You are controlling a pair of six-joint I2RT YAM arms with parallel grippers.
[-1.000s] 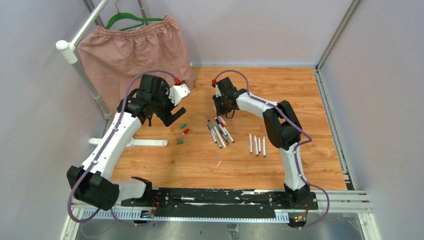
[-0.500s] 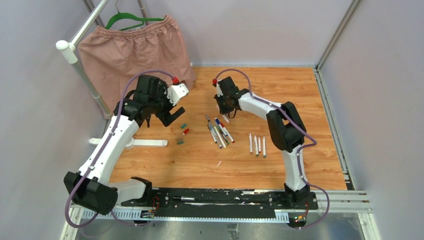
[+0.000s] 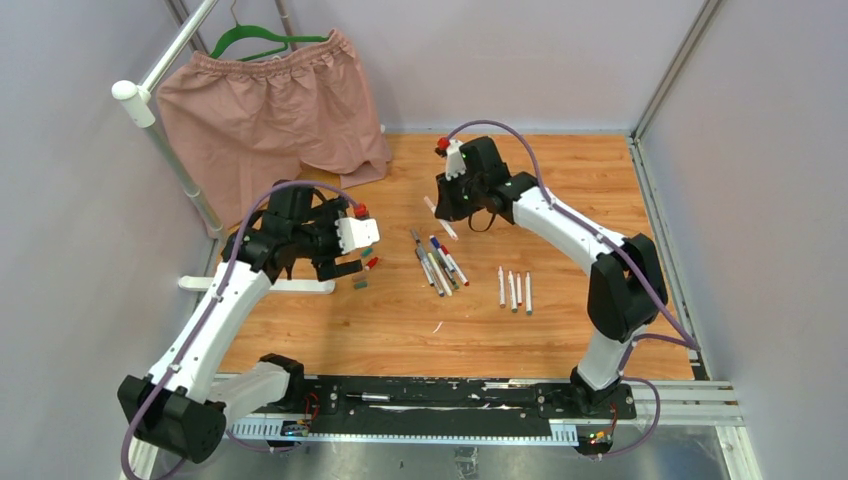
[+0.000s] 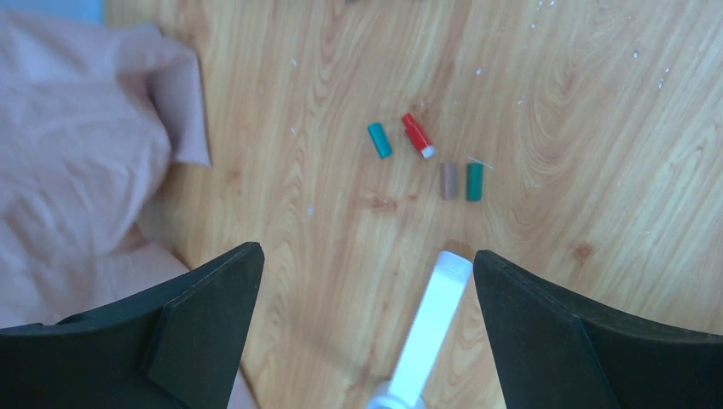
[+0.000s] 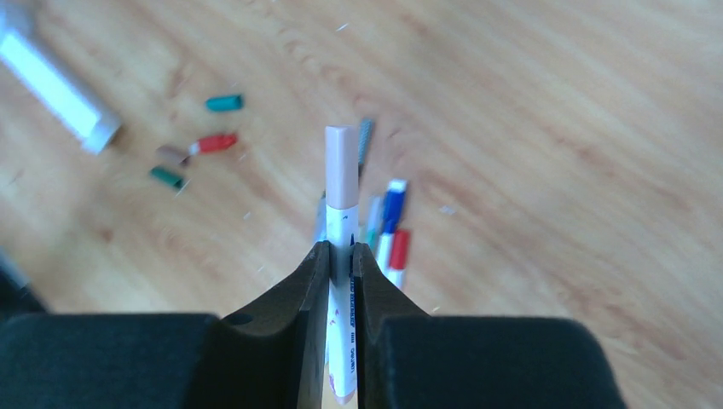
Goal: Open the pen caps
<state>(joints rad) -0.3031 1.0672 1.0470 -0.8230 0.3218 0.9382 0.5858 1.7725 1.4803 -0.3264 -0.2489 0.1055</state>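
Observation:
My right gripper [image 5: 341, 253] is shut on a white pen [image 5: 344, 230] with a cream cap [image 5: 341, 166] and holds it above the table; in the top view the pen [image 3: 440, 217] slants out below the gripper [image 3: 455, 205]. My left gripper [image 4: 367, 264] is open and empty, above the wood beside the loose caps: teal [image 4: 379, 141], red [image 4: 417, 135], brown [image 4: 448, 181] and green [image 4: 474, 181]. In the top view it [image 3: 343, 268] hovers just left of those caps [image 3: 368, 257]. Several capped pens [image 3: 438, 263] lie in a bunch at mid table.
Four slim pens [image 3: 514, 288] lie side by side right of the bunch. A long white bar [image 3: 290, 286] lies at the left, its end between my left fingers [image 4: 430, 328]. Pink shorts [image 3: 265, 110] hang on a rack at the back left.
My right gripper has lifted the cream-capped pen from the bunch. My left gripper has swung nearer and down toward the loose caps, still open.

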